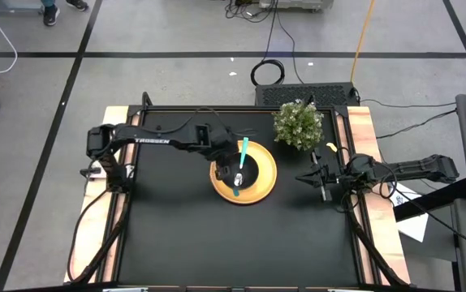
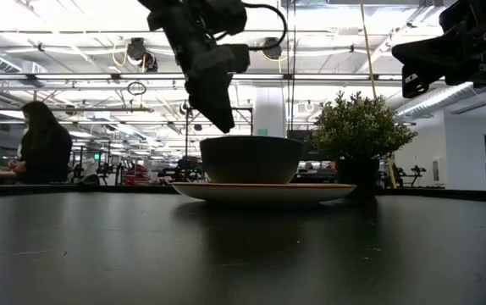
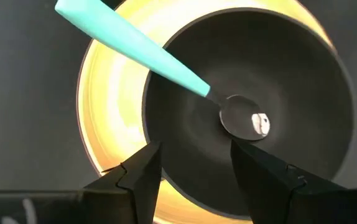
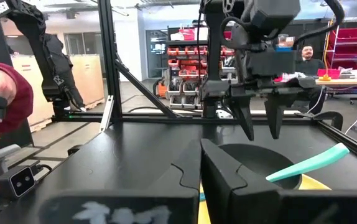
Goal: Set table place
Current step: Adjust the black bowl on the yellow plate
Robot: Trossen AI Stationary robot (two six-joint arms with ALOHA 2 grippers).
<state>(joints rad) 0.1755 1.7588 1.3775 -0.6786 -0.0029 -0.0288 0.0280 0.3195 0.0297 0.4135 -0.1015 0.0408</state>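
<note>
A round yellow plate [image 1: 262, 192] lies on the black table [image 1: 184, 235], and a black bowl [image 2: 251, 158] stands on it. A spoon [image 3: 166, 62] with a teal handle has its metal end on the bowl's bottom [image 3: 247, 118]; the handle leans out over the bowl's rim. My left gripper [image 3: 194, 165] is open and hangs just above the bowl's left rim, fingers pointing down, touching nothing. My right gripper [image 4: 200, 168] is shut and empty, raised near the table's right edge. I cannot make out the fork.
A bushy green potted plant [image 1: 299, 123] stands at the far right, just behind the plate and close to my right arm. A short teal piece [image 1: 236, 192] shows at the plate's near rim. People sit beyond the table [image 2: 44, 140].
</note>
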